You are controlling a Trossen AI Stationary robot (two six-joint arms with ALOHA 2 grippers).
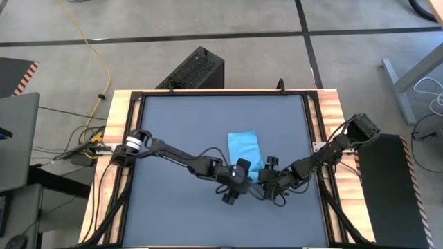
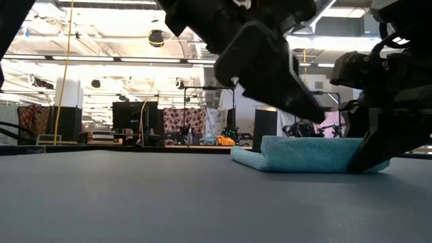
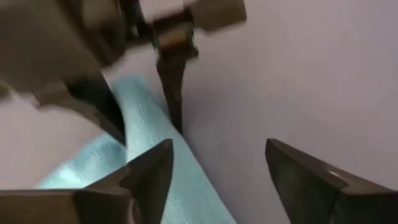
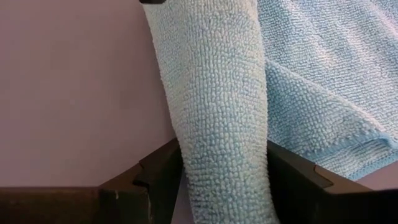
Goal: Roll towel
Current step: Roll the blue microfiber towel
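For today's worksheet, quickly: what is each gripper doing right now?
Left gripper: open, holding nothing, beside the towel.
Right gripper: part open around the towel's rolled edge.

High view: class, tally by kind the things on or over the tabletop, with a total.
Small sky-blue soft cloth towel: 1
Dark two-finger grippers, left gripper and right gripper: 2
Total: 3

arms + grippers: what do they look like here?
Both arms are black and slim-linked. The left arm has a white-silver collar near its base; the right arm ends in a boxy black base joint. Left gripper and right gripper have dark, matte, wedge-shaped fingers.
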